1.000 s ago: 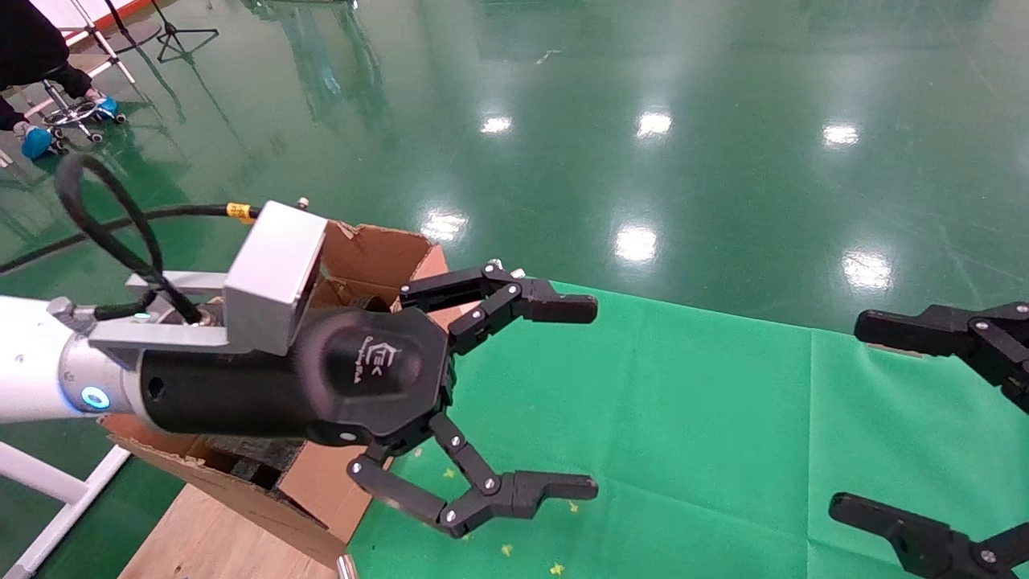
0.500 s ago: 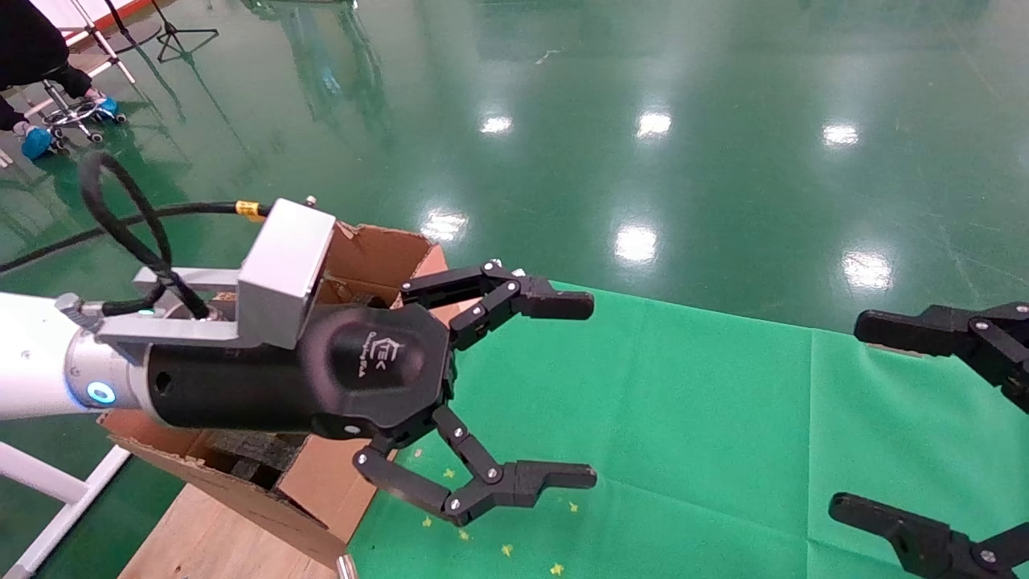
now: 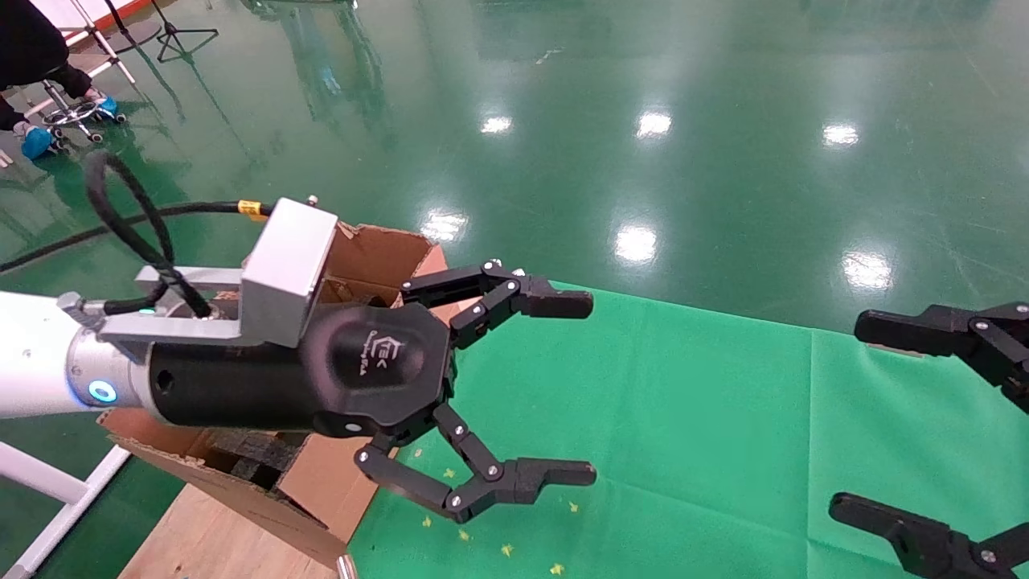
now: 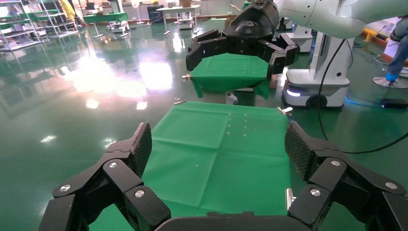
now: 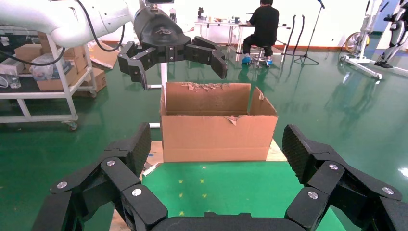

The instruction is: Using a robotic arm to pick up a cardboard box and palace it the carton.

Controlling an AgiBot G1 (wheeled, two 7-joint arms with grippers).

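Item: my left gripper (image 3: 579, 390), jaws spread wide, empty, above the green cloth (image 3: 683, 418). Carton (image 3: 378, 257) just behind it. Right gripper (image 3: 884, 418) also open, well apart.

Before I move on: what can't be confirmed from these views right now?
- Cardboard box: in none of the three views.
- Carton interior: head view blocked by the open left gripper; right wrist view sees only its upper part.
- Right gripper: open, cut off by the head view's edge.
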